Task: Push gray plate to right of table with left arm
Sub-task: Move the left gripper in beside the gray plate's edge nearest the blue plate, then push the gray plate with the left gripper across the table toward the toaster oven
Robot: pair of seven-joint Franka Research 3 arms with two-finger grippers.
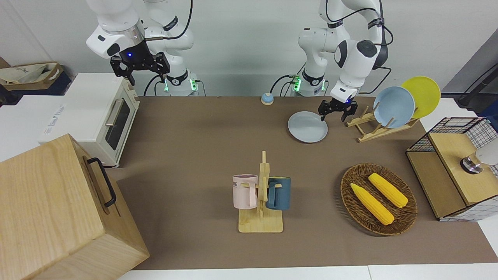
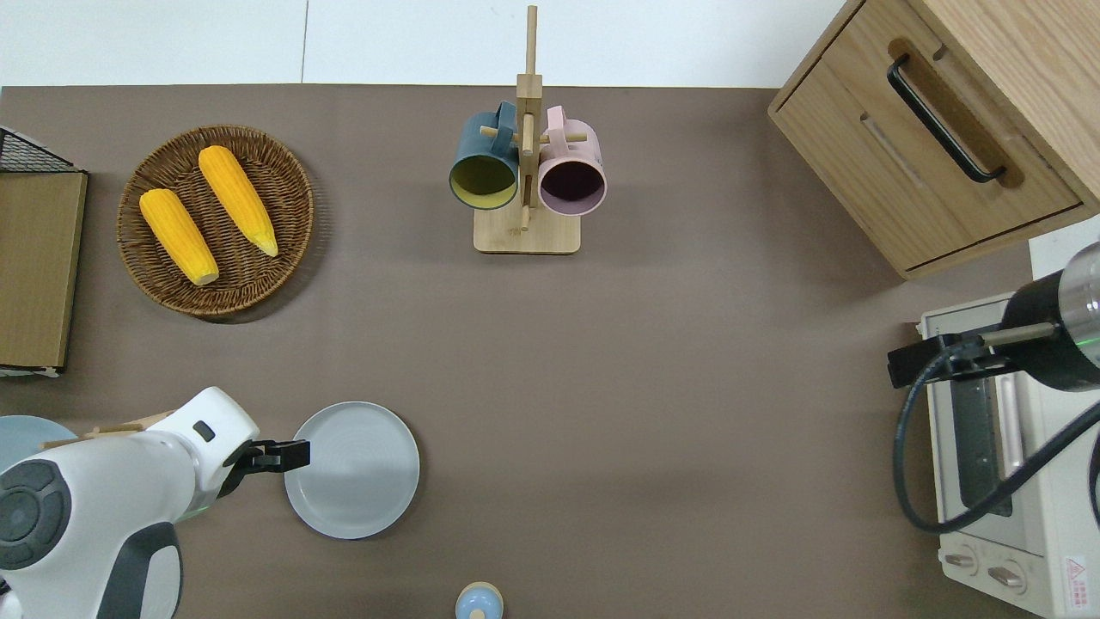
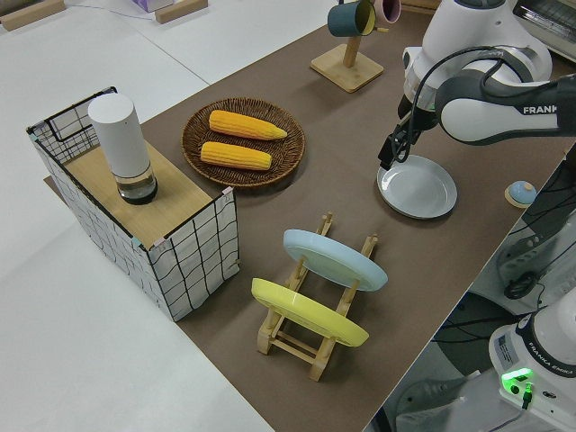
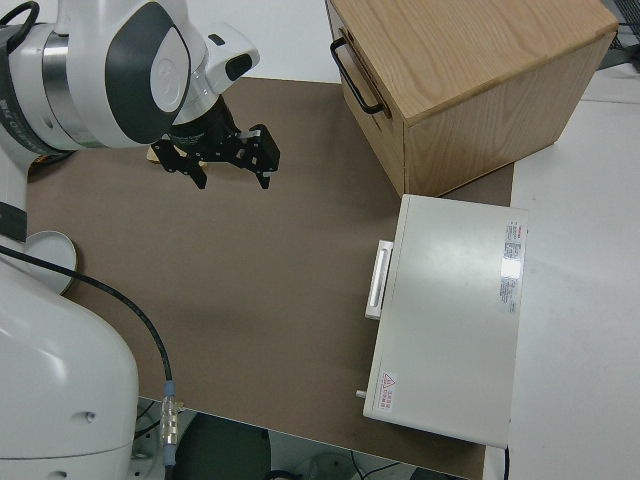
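Note:
The gray plate (image 1: pixel 307 127) lies flat on the brown table (image 1: pixel 194 128), near the robots and toward the left arm's end; it also shows in the overhead view (image 2: pixel 351 469) and the left side view (image 3: pixel 417 186). My left gripper (image 1: pixel 333 116) is open and empty, still well above the plate's rim on the side toward the left arm's end of the table. In the overhead view the left gripper (image 2: pixel 296 453) just overlaps that rim; the left side view shows the gripper (image 3: pixel 394 160) above the rim too. My right gripper (image 1: pixel 144 74) is open and parked.
A wooden rack (image 1: pixel 371 128) beside the plate holds a sky-blue plate (image 1: pixel 393 107) and a yellow plate (image 1: pixel 422 95). A wicker basket (image 1: pixel 404 217) holds two corn cobs. A mug tree (image 1: pixel 261 194), bell (image 1: pixel 267 98), toaster oven (image 1: pixel 93 116), wooden cabinet (image 1: pixel 58 210) and wire box (image 1: pixel 455 167) stand around.

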